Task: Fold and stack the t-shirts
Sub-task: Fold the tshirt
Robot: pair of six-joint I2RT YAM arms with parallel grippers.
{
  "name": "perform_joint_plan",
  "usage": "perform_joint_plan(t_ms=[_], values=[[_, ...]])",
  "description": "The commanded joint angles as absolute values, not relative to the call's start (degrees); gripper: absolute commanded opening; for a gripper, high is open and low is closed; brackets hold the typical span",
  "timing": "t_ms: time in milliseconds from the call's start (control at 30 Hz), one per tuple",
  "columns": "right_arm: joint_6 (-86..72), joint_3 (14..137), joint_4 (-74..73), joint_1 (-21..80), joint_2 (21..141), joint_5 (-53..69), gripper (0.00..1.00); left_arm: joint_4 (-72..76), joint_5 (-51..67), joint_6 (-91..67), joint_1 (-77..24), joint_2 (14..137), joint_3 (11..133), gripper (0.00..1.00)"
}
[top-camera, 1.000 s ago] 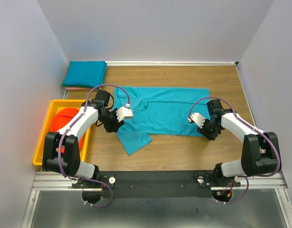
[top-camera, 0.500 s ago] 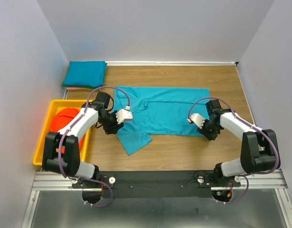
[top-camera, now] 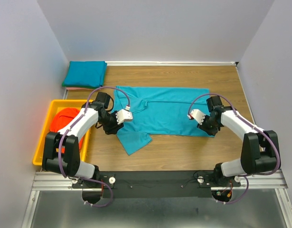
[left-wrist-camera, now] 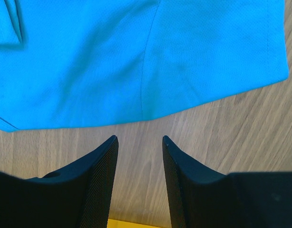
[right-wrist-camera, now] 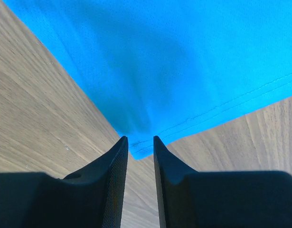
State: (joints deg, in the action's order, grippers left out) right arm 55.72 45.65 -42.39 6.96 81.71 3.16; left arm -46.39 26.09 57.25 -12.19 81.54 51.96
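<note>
While the right claw straddles its corner, the t-shirt lies spread.

Pale grey walls, wooden table

The right gripper is advancing away from its base across the brown wood-grain table, toward the near right hem corner of the spread teal-blue short-sleeved cloth t-shirt. Its jaws are narrowing, and the corner is now lying between the fingertips, which are not yet clamped on it.
</note>
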Motion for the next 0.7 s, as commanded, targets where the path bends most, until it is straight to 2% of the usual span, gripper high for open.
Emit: perform_joint_plan(t_ms=[0,533,667], values=[[57.7,46.6,-43.9,7.1,81.0,3.5,0.35,-46.2,26.2,57.6,-12.3,81.1,52.9,0.50],[58.2,42.0,-41.1,7.0,85.1,3.0,0.39,-46.7,25.1,58.2,-12.3,81.7,53.0,0.50],[57.7,41.7,-38.5,7.0,86.0,2.7,0.36,-46.7,24.3,58.7,-12.3,81.7,52.6,0.50]])
